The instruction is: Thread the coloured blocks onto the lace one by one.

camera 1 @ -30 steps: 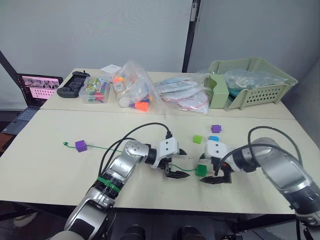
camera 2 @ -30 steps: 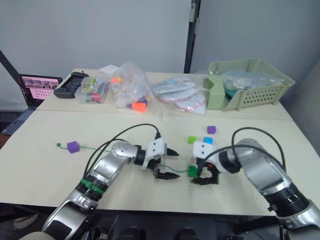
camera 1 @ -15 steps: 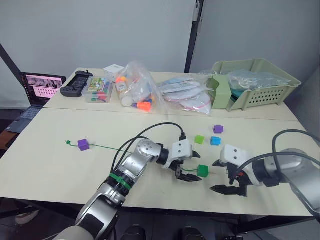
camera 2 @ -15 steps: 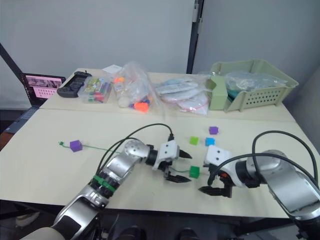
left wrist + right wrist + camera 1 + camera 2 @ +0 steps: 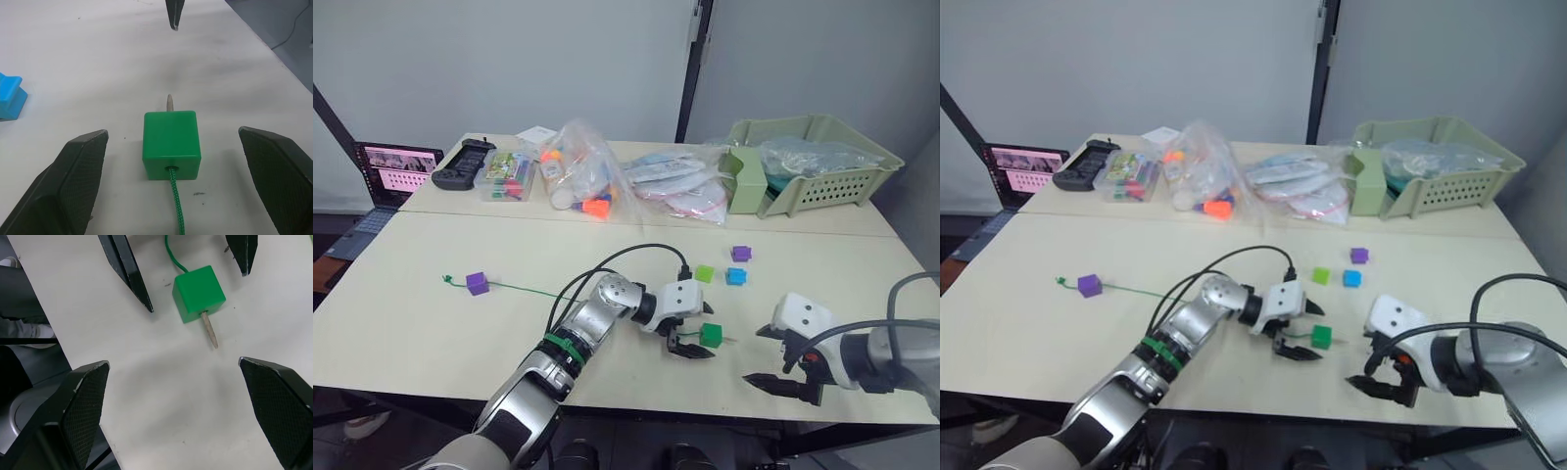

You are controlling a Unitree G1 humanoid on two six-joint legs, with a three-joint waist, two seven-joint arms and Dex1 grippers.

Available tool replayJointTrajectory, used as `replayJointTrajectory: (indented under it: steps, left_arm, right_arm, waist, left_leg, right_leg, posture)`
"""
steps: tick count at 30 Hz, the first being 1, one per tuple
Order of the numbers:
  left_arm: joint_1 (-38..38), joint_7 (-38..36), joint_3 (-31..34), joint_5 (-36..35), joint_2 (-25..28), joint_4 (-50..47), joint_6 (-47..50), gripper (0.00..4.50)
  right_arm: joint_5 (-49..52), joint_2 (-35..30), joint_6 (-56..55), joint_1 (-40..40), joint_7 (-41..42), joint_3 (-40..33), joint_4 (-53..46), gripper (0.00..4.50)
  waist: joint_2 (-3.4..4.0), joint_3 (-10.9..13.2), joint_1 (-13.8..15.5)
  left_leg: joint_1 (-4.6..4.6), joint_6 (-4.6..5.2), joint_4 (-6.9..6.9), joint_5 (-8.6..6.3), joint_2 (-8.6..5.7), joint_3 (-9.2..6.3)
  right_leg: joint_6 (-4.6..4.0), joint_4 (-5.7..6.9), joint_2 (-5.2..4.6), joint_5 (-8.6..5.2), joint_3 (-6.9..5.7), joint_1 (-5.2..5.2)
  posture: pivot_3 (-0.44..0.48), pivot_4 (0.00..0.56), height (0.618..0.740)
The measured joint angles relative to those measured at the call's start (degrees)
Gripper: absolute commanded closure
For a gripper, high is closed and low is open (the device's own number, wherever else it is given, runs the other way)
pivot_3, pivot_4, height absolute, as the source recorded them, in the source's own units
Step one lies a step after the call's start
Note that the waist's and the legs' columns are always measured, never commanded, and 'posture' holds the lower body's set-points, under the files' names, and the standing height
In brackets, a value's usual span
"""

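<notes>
Overhead, the left gripper (image 5: pixel 690 333) spreads wide around the dark green block (image 5: pixel 710 335); the right gripper (image 5: pixel 781 367) hangs open, well apart, near the table (image 5: pixel 401 323) edge. Along the left wrist, the lace (image 5: pixel 175 208) enters the block and its tip (image 5: pixel 169 102) pokes out beyond. From the right wrist, the tip lies bare. Any nudge could slide the block off that short tip.

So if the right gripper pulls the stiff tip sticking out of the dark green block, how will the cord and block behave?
The tip looks rigid and straight, so it should hold its line when pinched. The green cord behind it looks braided and lies in curves, so it will likely trail limply. The dark green block looks small, light and flat-sided, so it may slide instead of rolling.
</notes>
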Motion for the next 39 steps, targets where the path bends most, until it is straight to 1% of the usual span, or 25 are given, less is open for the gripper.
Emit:
replayJointTrajectory:
  steps: [4,8,9,14,17,21,25,28,31,32,33,34,35,36,37,38,39]
  left_arm:
    - [-0.62,0.16,0.08,0.46,-0.84,1.54,-1.15,1.80]
    - [-0.77,0.18,0.18,0.53,-1.81,2.39,-1.97,3.18]
    - [-0.77,0.19,0.23,0.54,-1.98,2.41,-2.03,3.33]
    - [-0.77,0.21,0.27,0.65,-2.41,2.42,-2.12,3.33]
    - [-0.77,0.19,0.36,0.83,-2.03,2.49,-2.13,3.33]
    - [-1.04,-0.08,0.36,1.63,-0.65,2.42,-3.03,3.33]
    - [-1.04,-0.69,0.31,1.75,0.15,1.93,-3.39,3.33]
    - [-0.96,-0.95,0.32,1.76,0.39,1.16,-3.24,3.33]
    - [-0.93,-0.88,0.30,1.77,0.23,0.88,-2.90,3.33]
    - [-0.93,-0.82,0.31,1.75,0.21,0.77,-2.48,3.33]
    - [-0.92,-0.79,0.30,1.76,0.17,0.63,-2.26,3.33]
    - [-0.90,-0.74,0.29,1.78,0.20,0.41,-1.98,3.33]
    - [-0.88,-0.73,0.29,1.79,0.26,0.23,-1.88,3.33]
    - [-0.87,-0.73,0.28,1.79,0.33,0.06,-1.73,3.33]
    - [-0.85,-0.73,0.28,1.80,0.37,-0.01,-1.53,3.33]
    - [-0.83,-0.73,0.28,1.80,0.39,-0.07,-1.42,3.33]
    - [-0.73,-0.74,0.28,1.80,0.45,-0.27,-1.30,3.33]
  right_arm:
    - [0.93,0.00,0.71,0.92,-1.44,-1.38,-0.41,0.00]
    - [1.84,0.00,0.78,2.53,-2.47,-2.11,-0.52,0.00]
    - [1.96,0.00,0.78,2.92,-2.77,-2.23,-0.53,0.00]
    - [2.14,-0.01,-0.37,4.14,-3.76,-2.70,-0.35,0.00]
    - [1.07,-0.71,-3.57,3.71,-4.29,-1.23,1.00,0.00]
    - [-2.34,-1.32,-9.61,-1.05,-4.35,5.61,6.34,0.00]
    - [-5.99,-0.71,-15.20,-9.28,-3.84,14.03,13.52,0.00]
    - [-9.16,1.70,-18.70,-15.62,-2.43,20.50,19.06,0.00]
    - [-11.16,3.27,-20.49,-18.76,-0.99,24.83,22.38,0.00]
    - [-11.63,3.40,-20.93,-19.61,-0.37,25.93,23.23,0.42]
    - [-11.82,3.42,-21.10,-19.88,-0.18,26.23,23.55,0.57]
    - [-12.21,3.46,-21.47,-20.34,0.22,26.59,24.03,0.82]
    - [-12.51,3.46,-21.73,-20.53,0.48,26.83,24.28,1.26]
    - [-13.17,3.46,-22.14,-20.71,0.79,27.34,24.61,1.57]
    - [-13.66,3.58,-22.42,-20.81,0.93,28.01,24.91,2.03]
    - [-13.86,3.82,-22.52,-20.81,1.01,28.25,25.10,2.21]
    - [-14.10,4.21,-22.64,-20.81,1.16,28.64,25.23,2.58]
  waist:
    - [0.00,0.00,0.03]
    - [-0.01,0.00,0.03]
    - [-0.01,0.00,0.03]
    - [-0.01,0.00,0.01]
    - [-0.01,0.00,-0.03]
    - [-0.01,0.01,-0.31]
    - [0.00,0.00,-0.78]
    - [0.00,0.00,-0.94]
    - [0.01,0.00,-0.99]
    - [0.01,0.00,-0.92]
    - [0.01,0.00,-0.89]
    - [0.01,0.00,-0.87]
    - [0.01,0.00,-0.86]
    - [0.01,0.00,-0.86]
    - [0.01,-0.01,-0.88]
    - [0.01,-0.01,-0.90]
    - [0.01,-0.01,-0.93]
  left_leg:
    - [0.00,0.00,0.00,0.00,0.00,0.00]
    - [-0.01,0.00,0.00,0.00,0.00,0.00]
    - [0.00,0.00,0.00,0.00,0.00,0.00]
    - [0.00,0.00,-0.01,0.00,0.00,-0.01]
    - [0.02,0.00,-0.01,0.00,0.00,0.00]
    - [0.05,0.00,-0.02,0.00,0.00,0.01]
    - [0.06,0.00,-0.03,0.00,0.01,0.00]
    - [0.05,0.00,-0.04,0.00,0.01,0.00]
    - [0.03,0.00,-0.04,0.00,0.00,-0.02]
    - [0.03,0.00,-0.03,0.00,0.00,-0.01]
    - [0.02,0.00,-0.03,0.00,-0.01,-0.02]
    - [0.02,0.00,-0.03,0.00,-0.01,-0.02]
    - [0.02,0.00,-0.03,0.00,0.00,-0.02]
    - [0.03,0.00,-0.03,0.00,0.00,-0.02]
    - [0.04,0.00,-0.03,0.00,0.00,-0.02]
    - [0.03,0.00,-0.03,0.00,0.00,-0.02]
    - [0.03,0.00,-0.03,0.00,0.00,-0.02]
  right_leg:
    - [0.01,0.00,0.00,0.00,0.00,0.01]
    - [0.02,-0.02,0.00,-0.01,0.00,0.01]
    - [0.02,-0.02,0.00,-0.01,0.00,0.02]
    - [0.02,-0.02,0.00,-0.01,0.00,0.02]
    - [0.02,-0.02,0.00,-0.01,0.00,0.02]
    - [0.02,-0.02,0.01,-0.01,0.00,0.04]
    - [0.02,-0.02,0.02,-0.01,0.00,0.04]
    - [0.01,-0.03,0.02,-0.01,0.00,0.04]
    - [0.01,-0.01,0.02,-0.01,0.00,0.03]
    - [0.01,-0.02,0.01,0.00,0.00,0.03]
    - [0.02,-0.02,0.00,0.00,0.00,0.03]
    - [0.02,-0.02,0.00,0.00,0.00,0.03]
    - [0.02,-0.02,0.00,0.00,0.00,0.03]
    - [0.02,-0.02,0.00,0.00,0.00,0.03]
    - [0.02,-0.01,0.00,0.00,0.00,0.03]
    - [0.02,-0.01,0.01,0.00,0.00,0.03]
    - [0.02,-0.01,0.00,0.00,0.00,0.03]
  posture:
    - [0.000,0.150,0.737]
    - [0.000,0.150,0.737]
    - [0.000,0.150,0.737]
    - [0.000,0.150,0.737]
    - [0.000,0.150,0.737]
    - [0.000,0.150,0.737]
    - [0.000,0.150,0.737]
    - [0.000,0.150,0.737]
    - [0.000,0.150,0.737]
    - [0.000,0.150,0.737]
    - [0.000,0.150,0.737]
    - [0.000,0.150,0.737]
    - [0.000,0.150,0.737]
    - [0.000,0.150,0.737]
    - [0.000,0.150,0.737]
    - [0.000,0.150,0.737]
    - [0.000,0.150,0.737]
